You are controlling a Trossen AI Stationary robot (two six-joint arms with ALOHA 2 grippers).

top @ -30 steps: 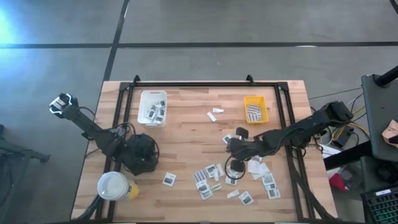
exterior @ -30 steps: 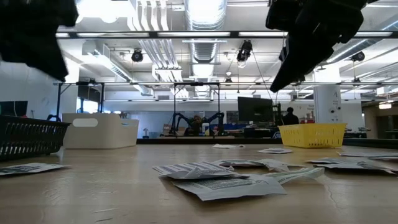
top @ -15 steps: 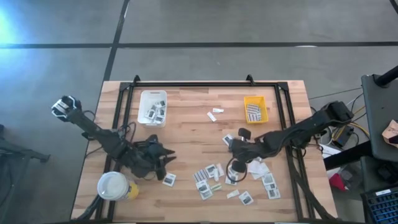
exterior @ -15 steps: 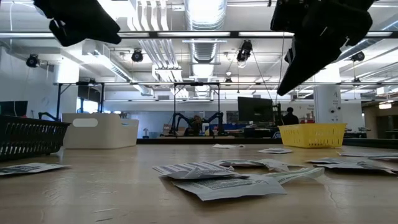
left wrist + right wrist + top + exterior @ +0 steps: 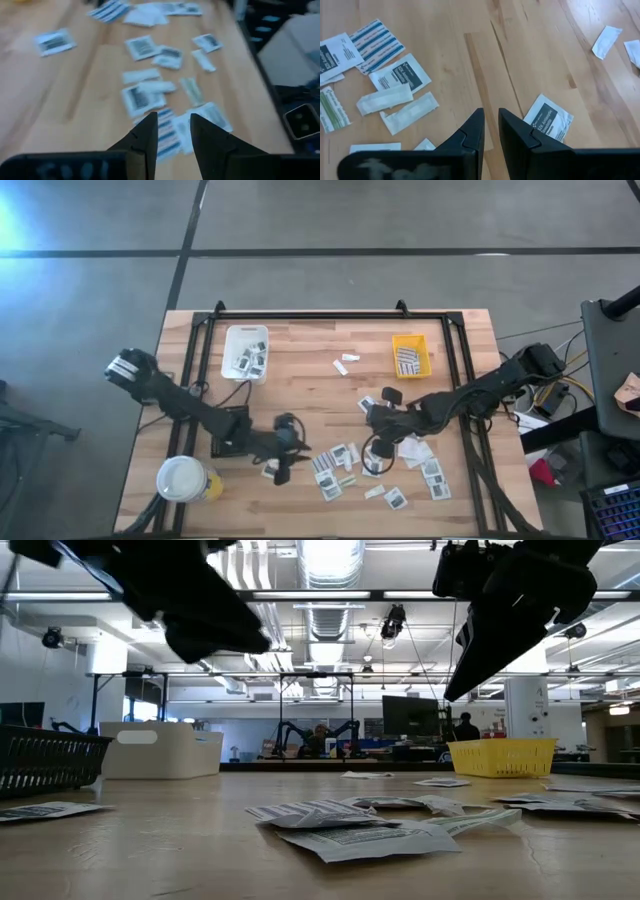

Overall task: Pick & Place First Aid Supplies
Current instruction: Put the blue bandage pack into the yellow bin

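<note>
Several first aid supplies lie flat on the wooden table: a cluster of white packets (image 5: 335, 460) near the front middle, more (image 5: 430, 472) at the front right, and a single packet (image 5: 268, 470) beside my left gripper (image 5: 288, 454). That gripper hangs above the table, just left of the cluster, open with nothing between its fingers (image 5: 172, 135). My right gripper (image 5: 372, 438) hovers over bare wood, tilted down. Its fingers stand a narrow gap apart and hold nothing (image 5: 491, 125). One packet (image 5: 549, 119) lies beside it, and others (image 5: 400, 75) lie farther off.
A white tray (image 5: 245, 352) and a yellow tray (image 5: 410, 355), both holding packets, stand at the back. A white-topped yellow cup (image 5: 185, 478) is at the front left. A black basket (image 5: 50, 760) shows at the left of the low view. Two small white pieces (image 5: 345, 362) lie between the trays.
My left gripper has swung from beside the cup toward the table's right. It sank a little and rolled, and now hangs by the single packet and the cluster. Its fingers have kept the same gap. The packets have not moved.
</note>
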